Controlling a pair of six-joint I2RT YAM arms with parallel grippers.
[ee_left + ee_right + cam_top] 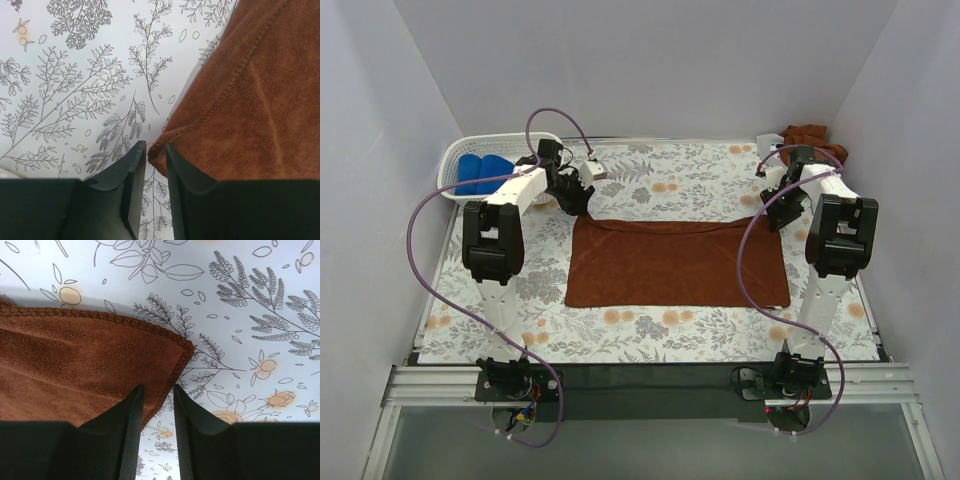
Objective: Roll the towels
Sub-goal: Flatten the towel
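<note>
we see towel point(678, 262) flat on counter point(650, 185); left end effector point(155, 146), right end effector point(157, 387) narrow at far corners, grip unclear.

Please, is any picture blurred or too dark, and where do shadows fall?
Top external view: soft even light, sharp, the spread rust-brown terry towel casts hardly any shadow. Left wrist view: towel weave crisp, black left fingers underexposed. Right wrist view: likewise sharp, right fingers dark.
</note>
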